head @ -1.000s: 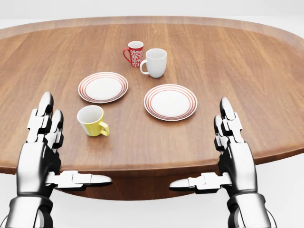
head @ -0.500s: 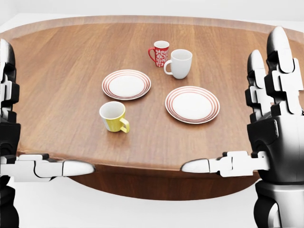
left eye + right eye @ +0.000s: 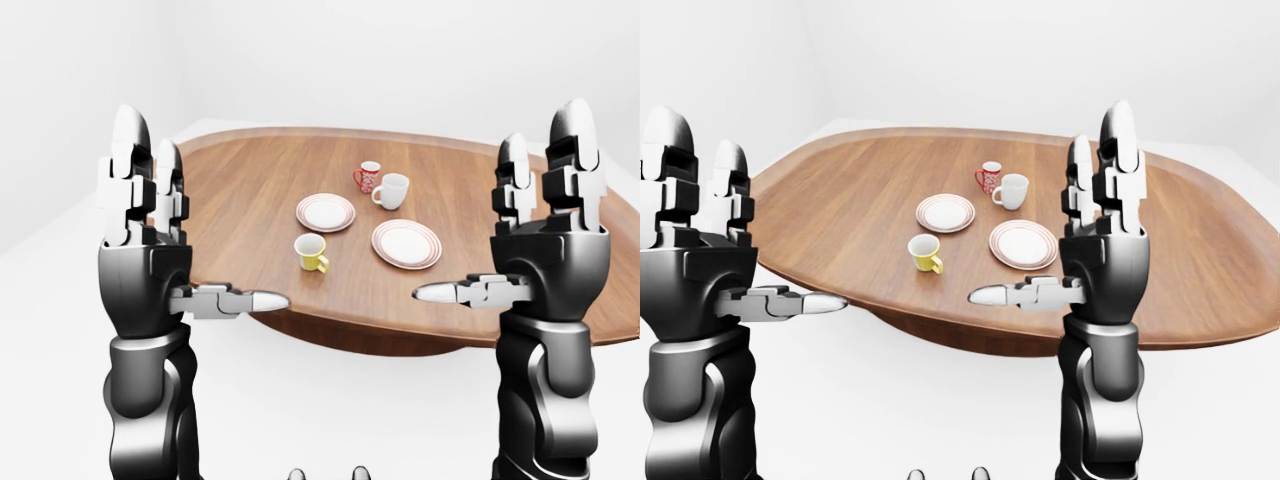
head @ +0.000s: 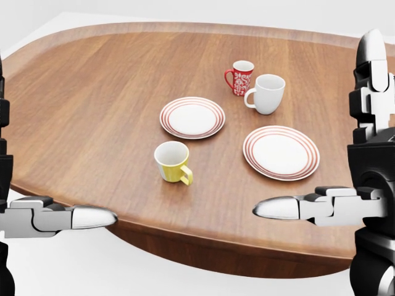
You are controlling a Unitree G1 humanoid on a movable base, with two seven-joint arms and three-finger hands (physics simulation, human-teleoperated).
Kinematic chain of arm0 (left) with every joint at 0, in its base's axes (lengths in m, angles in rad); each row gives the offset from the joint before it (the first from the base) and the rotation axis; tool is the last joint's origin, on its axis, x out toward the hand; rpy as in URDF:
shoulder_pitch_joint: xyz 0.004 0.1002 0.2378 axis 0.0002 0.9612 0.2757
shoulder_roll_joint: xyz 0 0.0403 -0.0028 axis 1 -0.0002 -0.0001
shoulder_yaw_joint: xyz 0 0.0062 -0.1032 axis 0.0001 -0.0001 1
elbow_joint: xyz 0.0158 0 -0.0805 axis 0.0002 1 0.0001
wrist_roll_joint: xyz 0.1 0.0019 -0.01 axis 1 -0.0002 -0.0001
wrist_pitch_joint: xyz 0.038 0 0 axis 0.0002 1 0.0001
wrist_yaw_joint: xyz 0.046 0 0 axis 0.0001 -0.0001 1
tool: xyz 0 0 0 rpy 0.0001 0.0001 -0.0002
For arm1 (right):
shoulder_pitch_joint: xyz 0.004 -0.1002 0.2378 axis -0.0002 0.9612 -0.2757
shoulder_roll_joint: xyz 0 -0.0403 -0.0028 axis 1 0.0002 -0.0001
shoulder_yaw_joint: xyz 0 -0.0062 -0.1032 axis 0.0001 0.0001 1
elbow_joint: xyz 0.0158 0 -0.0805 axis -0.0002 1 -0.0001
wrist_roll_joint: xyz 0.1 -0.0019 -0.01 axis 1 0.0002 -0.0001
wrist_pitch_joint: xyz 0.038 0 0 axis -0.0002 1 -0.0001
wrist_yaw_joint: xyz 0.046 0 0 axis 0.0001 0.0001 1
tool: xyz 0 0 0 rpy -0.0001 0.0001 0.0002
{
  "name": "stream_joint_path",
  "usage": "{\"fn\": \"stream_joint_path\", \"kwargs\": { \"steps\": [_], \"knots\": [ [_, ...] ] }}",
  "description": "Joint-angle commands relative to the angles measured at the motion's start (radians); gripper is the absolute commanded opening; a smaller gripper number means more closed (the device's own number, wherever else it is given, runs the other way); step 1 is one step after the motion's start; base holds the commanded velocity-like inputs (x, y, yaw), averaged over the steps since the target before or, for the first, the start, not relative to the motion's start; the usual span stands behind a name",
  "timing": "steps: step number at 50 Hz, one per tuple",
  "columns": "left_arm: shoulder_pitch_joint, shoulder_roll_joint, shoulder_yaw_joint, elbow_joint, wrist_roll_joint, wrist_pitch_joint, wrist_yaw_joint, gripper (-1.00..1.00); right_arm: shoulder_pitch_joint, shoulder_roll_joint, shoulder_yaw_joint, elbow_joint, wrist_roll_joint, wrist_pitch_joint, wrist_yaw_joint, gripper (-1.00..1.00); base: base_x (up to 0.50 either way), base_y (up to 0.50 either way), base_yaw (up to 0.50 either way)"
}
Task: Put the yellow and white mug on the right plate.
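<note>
Plainly, the yellow and white mug (image 4: 172, 161) stands on the surface (image 4: 92, 98) left of the right plate (image 4: 281, 152), nearer the left hand (image 3: 143, 262) than the right hand (image 3: 548, 255), both with fingers spread and empty.

Head view looks steeply down and close onto the oval wooden table (image 4: 92, 92), its near edge low in frame, only the thumbs and both hands' edges cutting in. Left-eye and right-eye views sit farther off, more level, taking in the whole tabletop, white floor and wall, with both raised forearms. All three share the crockery cluster: two striped plates and three mugs near mid-table.
</note>
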Motion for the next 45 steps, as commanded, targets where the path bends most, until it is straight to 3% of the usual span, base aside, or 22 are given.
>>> {"fn": "stream_joint_path", "kwargs": {
  "steps": [1, 31, 37, 39, 45],
  "knots": [
    [-0.002, 0.001, 0.001, -0.007, 0.0, 0.0, 0.0, 1.0, -0.005, -0.014, -0.013, -0.014, 0.057, 0.0, -0.012, 1.0, 0.49, 0.11, 0.0],
    [-0.001, -0.001, -0.003, 0.006, 0.005, 0.0, -0.001, 1.0, 0.004, -0.017, 0.01, 0.032, -0.017, 0.0, 0.005, 1.0, 0.49, 0.12, 0.0],
    [0.001, -0.002, -0.005, 0.009, 0.007, 0.0, -0.002, 1.0, 0.013, -0.008, -0.004, -0.001, 0.041, 0.0, 0.026, 1.0, 0.03, 0.01, 0.0],
    [0.0, -0.001, -0.005, -0.004, 0.007, 0.0, -0.001, 1.0, 0.026, -0.027, 0.025, 0.009, -0.015, 0.0, 0.033, 1.0, 0.0, 0.0, 0.25],
    [-0.003, -0.001, -0.002, -0.009, 0.006, 0.0, -0.002, 1.0, 0.01, 0.003, 0.008, 0.018, 0.002, 0.0, 0.016, 1.0, 0.0, 0.0, 0.33]
  ]
}}
